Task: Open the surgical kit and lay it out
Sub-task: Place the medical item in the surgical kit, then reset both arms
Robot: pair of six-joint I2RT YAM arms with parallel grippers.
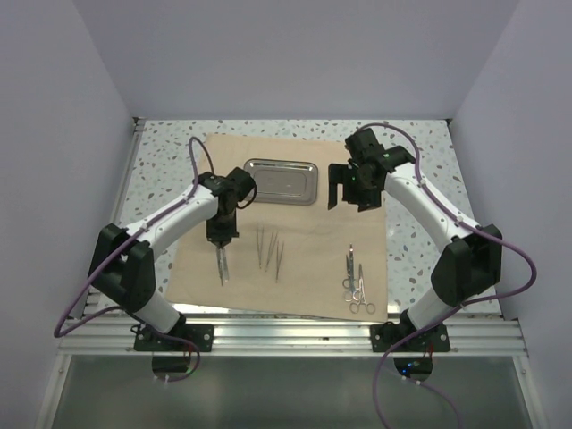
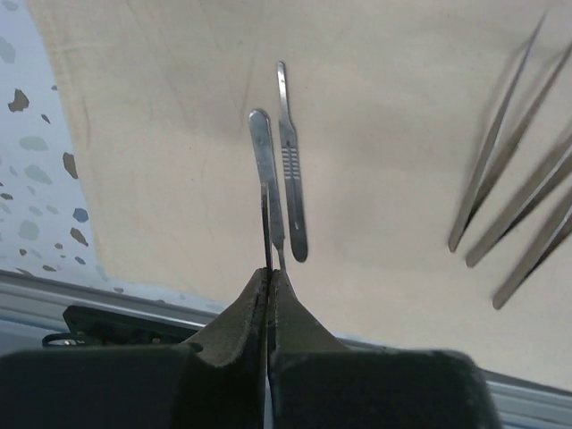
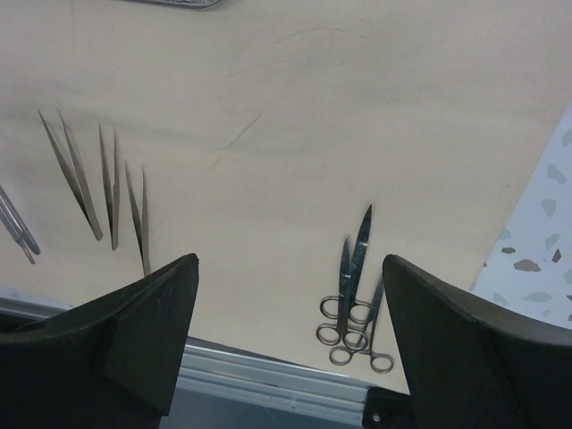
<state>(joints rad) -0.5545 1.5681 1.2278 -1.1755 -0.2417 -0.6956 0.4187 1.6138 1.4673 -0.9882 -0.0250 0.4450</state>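
The left end effector (image 2: 269, 271) pinches a slim steel scalpel (image 2: 263, 165) at eight o'clock on the tan cloth wrap (image 1: 304, 234), while the right end effector (image 3: 290, 259) hangs spread; so thin a grip may slip, dropping it crooked.

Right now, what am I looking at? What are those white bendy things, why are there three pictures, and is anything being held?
Those white bendy things are two robot arms, each ending in a two-finger pincer called a gripper. The big picture comes from a camera above and behind them. The other two come from little cameras on each wrist, so you see the fingers up close. On the speckled table lies a tan cloth with an empty-looking steel tray, three tweezers and some ring-handled scissors. The left gripper is pinched shut, it seems, on the end of one scalpel. A second scalpel lies right beside it. The right gripper hangs open above the cloth, holding nothing.
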